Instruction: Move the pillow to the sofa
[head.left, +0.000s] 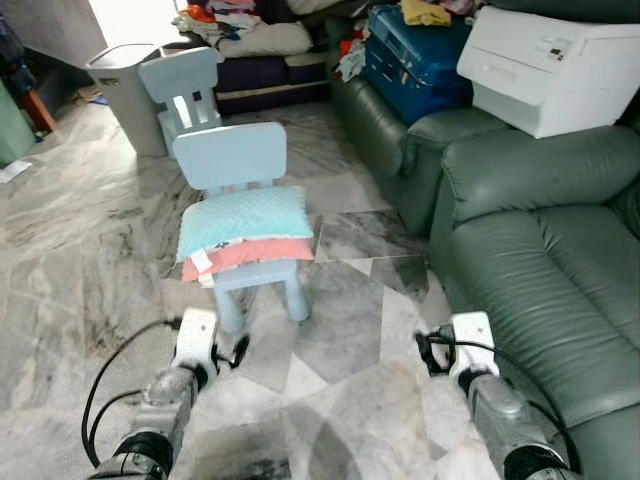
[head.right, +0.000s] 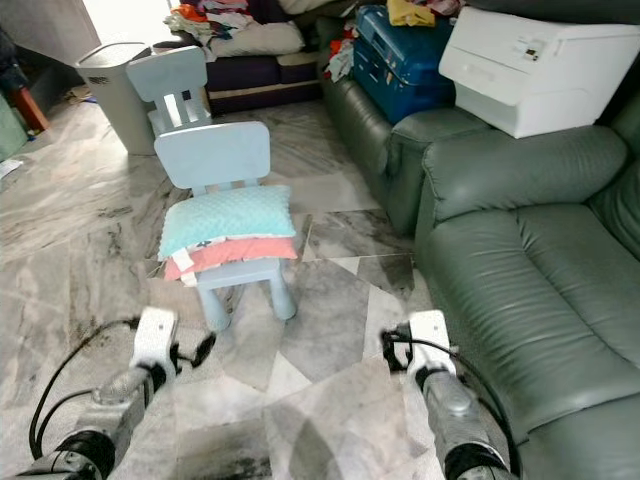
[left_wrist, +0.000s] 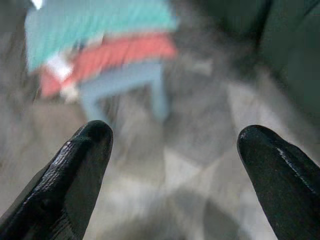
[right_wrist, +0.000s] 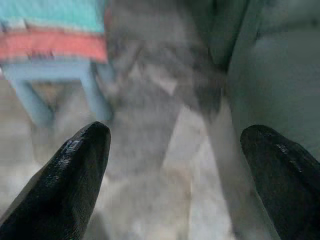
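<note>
A pillow (head.left: 245, 228), teal on top and coral underneath, lies on the seat of a small light-blue child's chair (head.left: 232, 155) in the middle of the marble floor. The dark green leather sofa (head.left: 530, 290) runs along the right side. My left arm (head.left: 175, 385) is low, just in front of the chair, and my right arm (head.left: 485, 385) is beside the sofa's front edge. In the left wrist view the left gripper (left_wrist: 175, 136) is open and faces the pillow (left_wrist: 100, 30) from a distance. The right gripper (right_wrist: 177, 136) is open too, between a chair leg (right_wrist: 95, 95) and the sofa (right_wrist: 280, 75).
A second blue chair (head.left: 185, 80) and a grey bin (head.left: 125, 85) stand behind the first chair. On the sofa's far end sit a white box (head.left: 560, 65) and a blue suitcase (head.left: 410, 60). Clothes (head.left: 250, 30) pile on a dark couch at the back.
</note>
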